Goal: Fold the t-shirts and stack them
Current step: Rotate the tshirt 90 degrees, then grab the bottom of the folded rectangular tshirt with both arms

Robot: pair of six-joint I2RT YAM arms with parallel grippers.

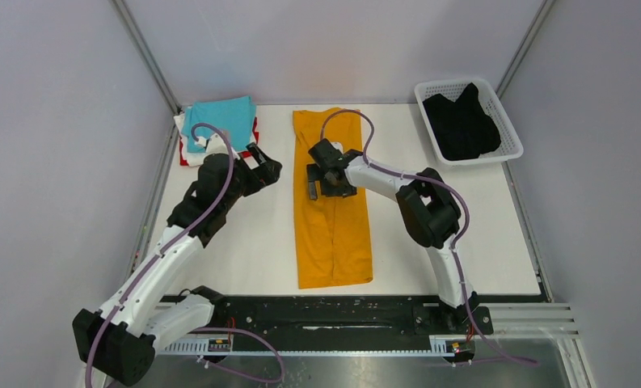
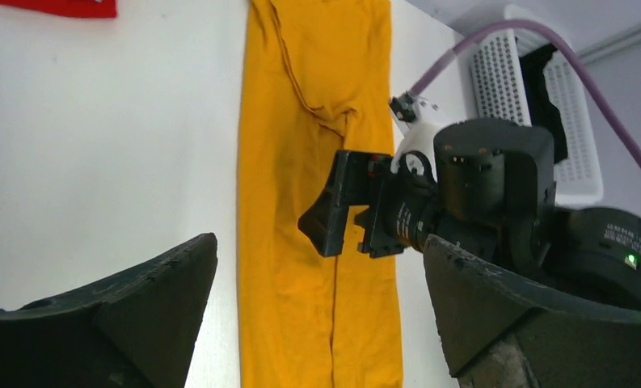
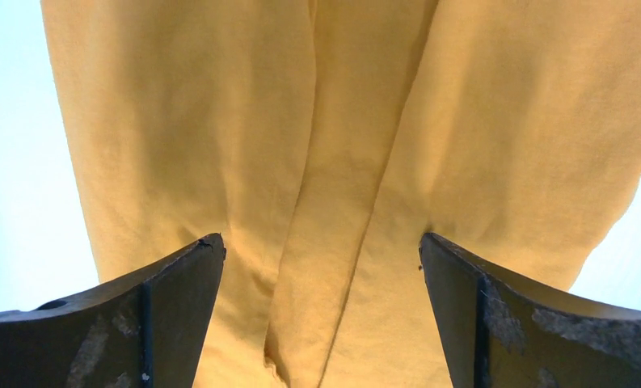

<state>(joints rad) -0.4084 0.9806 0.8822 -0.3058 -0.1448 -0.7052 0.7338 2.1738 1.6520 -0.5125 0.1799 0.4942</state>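
Hovering over the orange-yellow t-shirt (image 1: 333,234), the right claw (image 1: 323,179) is spread. At its nine o'clock, the left claw (image 1: 264,164) gapes empty.

I'm seeing a flat white tabletop (image 1: 244,242) carrying three groups. A long orange-yellow cloth t-shirt (image 1: 333,242), folded lengthwise into a narrow strip, is lying down the middle, running from the far edge almost to the near edge. At the far left corner a small pile is sitting: a folded turquoise t-shirt (image 1: 224,117) is resting on top, with a white t-shirt (image 1: 189,144) and a red t-shirt (image 1: 186,159) peeking out beneath it. A white plastic lattice basket (image 1: 507,121) is standing at the far right corner, well apart from the strip.
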